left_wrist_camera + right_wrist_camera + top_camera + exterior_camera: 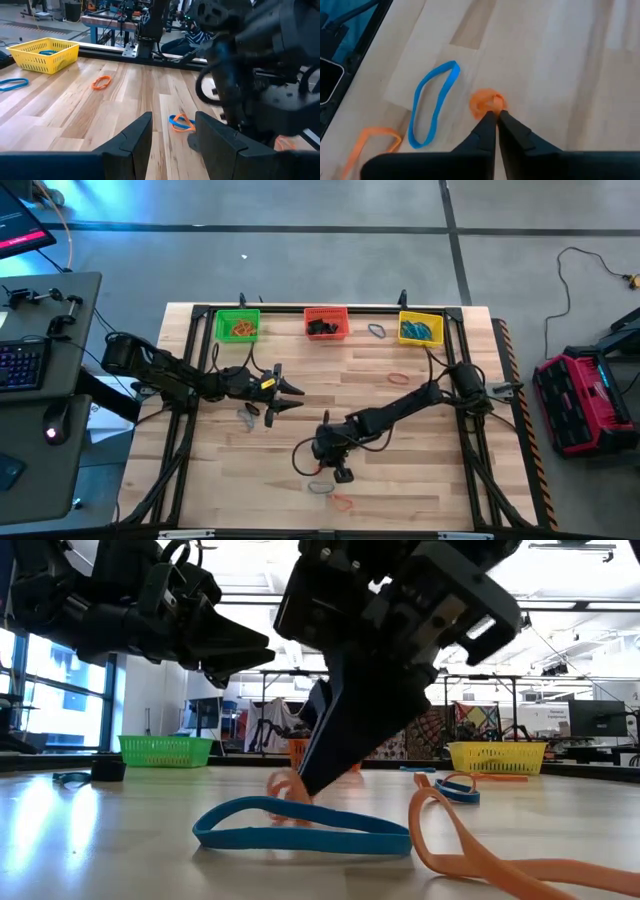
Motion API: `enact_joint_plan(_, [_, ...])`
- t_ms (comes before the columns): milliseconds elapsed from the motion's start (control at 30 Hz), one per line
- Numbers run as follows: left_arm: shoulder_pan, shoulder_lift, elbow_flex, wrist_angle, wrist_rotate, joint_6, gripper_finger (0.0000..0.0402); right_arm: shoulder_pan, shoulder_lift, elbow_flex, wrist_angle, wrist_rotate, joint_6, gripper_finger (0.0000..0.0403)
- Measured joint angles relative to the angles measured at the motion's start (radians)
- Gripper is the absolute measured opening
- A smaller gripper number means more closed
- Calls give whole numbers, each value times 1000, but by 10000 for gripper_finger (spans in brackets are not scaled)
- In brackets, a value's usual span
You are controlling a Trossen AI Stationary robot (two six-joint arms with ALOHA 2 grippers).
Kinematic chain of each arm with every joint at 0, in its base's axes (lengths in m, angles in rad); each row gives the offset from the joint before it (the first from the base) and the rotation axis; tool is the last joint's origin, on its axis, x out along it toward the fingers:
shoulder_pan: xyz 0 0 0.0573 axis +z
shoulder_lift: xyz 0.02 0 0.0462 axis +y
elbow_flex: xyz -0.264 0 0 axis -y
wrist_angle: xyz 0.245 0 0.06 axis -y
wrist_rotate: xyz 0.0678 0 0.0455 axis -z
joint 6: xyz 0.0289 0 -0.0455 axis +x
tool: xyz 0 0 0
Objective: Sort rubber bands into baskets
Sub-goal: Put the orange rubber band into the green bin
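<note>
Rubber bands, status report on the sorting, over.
Right pincer shut on orange band at table's near edge. Left pincer open, waiting mid-table. Blue band lies beside, clear of the grip.

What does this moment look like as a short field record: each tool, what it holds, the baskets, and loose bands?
right tool: down at the table's near edge, shut on an orange band
left tool: open, empty, above mid-table on the left
green basket: far edge, orange bands inside
red basket: far edge, dark bands inside
yellow basket: far edge, blue bands inside
loose bands: blue band beside the right tool; another orange band mid-table
</note>
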Motion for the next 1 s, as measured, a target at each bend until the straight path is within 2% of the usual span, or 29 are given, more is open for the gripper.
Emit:
enact_joint_plan(233, [0, 0, 0, -6, -4, 0, 142, -21, -128, 0, -160, 144, -27, 2])
enact_joint_plan(567, [0, 0, 0, -7, -11, -1, 142, -102, -420, 0, -499, 537, -36, 0])
enact_joint_plan(733, [0, 0, 0, -7, -14, -2, 142, -198, -532, 0, -535, 678, -35, 0])
enact_joint_plan(867, [0, 0, 0, -7, -67, -22, 142, -278, -557, 0, -516, 684, -80, 0])
enact_joint_plan(1000, [0, 0, 0, -6, -175, -46, 142, -311, -539, 0, -453, 576, -129, 0])
